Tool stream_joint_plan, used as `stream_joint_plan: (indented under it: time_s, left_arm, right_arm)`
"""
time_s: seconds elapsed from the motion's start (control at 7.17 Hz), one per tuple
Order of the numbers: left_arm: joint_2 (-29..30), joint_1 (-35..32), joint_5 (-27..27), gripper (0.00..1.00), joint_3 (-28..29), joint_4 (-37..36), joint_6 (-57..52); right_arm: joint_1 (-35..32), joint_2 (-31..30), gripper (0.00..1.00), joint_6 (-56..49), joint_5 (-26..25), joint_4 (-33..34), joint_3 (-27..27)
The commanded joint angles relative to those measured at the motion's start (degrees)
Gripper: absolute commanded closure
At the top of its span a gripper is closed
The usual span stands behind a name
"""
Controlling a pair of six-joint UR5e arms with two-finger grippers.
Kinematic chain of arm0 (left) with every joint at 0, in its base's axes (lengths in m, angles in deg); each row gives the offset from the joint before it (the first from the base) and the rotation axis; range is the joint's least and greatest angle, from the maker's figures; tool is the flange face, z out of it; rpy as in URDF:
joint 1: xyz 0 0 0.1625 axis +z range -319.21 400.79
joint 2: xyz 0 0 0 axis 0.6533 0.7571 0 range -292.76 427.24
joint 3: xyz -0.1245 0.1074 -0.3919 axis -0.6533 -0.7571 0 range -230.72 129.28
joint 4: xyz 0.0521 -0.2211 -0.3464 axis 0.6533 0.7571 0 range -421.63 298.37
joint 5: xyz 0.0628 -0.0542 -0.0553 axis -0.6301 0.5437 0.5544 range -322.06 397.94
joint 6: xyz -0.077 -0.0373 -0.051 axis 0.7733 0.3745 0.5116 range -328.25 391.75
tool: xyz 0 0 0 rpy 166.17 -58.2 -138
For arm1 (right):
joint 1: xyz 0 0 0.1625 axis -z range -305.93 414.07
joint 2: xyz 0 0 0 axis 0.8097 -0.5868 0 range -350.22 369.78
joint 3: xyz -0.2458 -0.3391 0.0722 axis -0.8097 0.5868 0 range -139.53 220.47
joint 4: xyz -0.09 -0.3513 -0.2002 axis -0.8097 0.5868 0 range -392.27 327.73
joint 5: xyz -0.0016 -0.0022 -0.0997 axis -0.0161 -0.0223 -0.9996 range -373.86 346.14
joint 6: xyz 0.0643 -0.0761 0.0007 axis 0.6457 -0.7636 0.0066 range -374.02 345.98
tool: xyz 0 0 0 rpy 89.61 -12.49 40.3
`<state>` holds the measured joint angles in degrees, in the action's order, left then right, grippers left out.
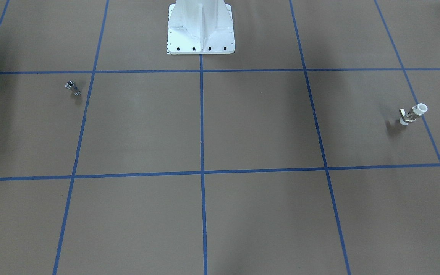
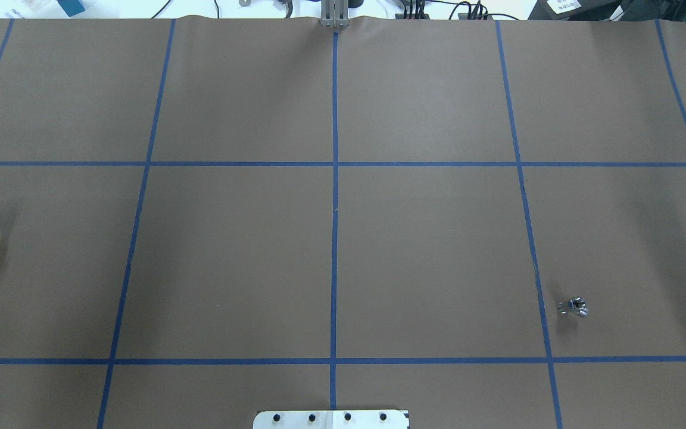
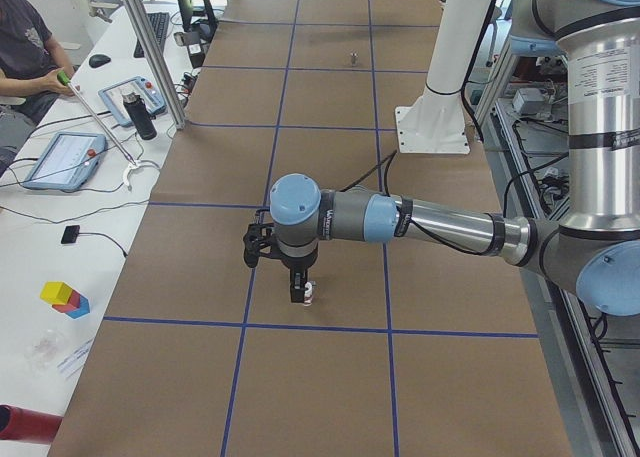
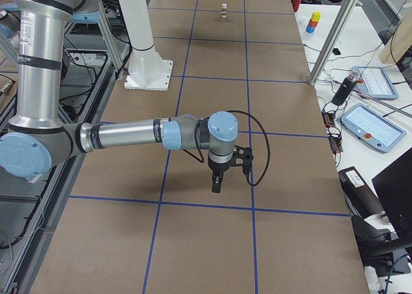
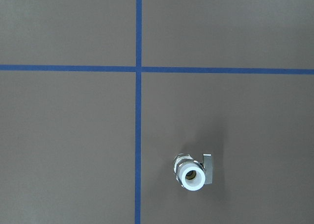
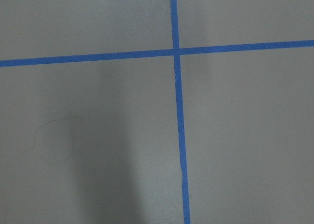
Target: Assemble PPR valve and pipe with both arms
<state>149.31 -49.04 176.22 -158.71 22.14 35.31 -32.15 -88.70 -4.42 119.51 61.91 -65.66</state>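
One PPR valve (image 1: 413, 114), one pipe (image 1: 73, 87), well apart

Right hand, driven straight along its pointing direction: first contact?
The right hand points straight down; first contact looks like the bare brown paper table cover, near a blue tape cross. Height unclear.

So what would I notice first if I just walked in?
Probably the big brown table crossed by blue tape lines, with the grey left arm and right arm stretched low over it. Then two tiny parts far apart: the white-ended PPR valve at the robot's left end, and the little silvery pipe on its right side.
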Motion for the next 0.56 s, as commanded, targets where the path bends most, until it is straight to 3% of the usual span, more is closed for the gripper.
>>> stream_joint_plan:
  time_s: [0.0,0.42]
  left_arm:
    - [-0.3,0.2,0.5,0.0,-0.1,0.3,0.1]
    - [-0.3,2.3,0.1,0.0,0.8,0.3,0.1]
  right_arm:
    - [0.0,-0.6,0.01,0.1,1.8,-0.1,0.4]
    - [0.1,-0.2,0.01,0.5,1.6,-0.1,1.2]
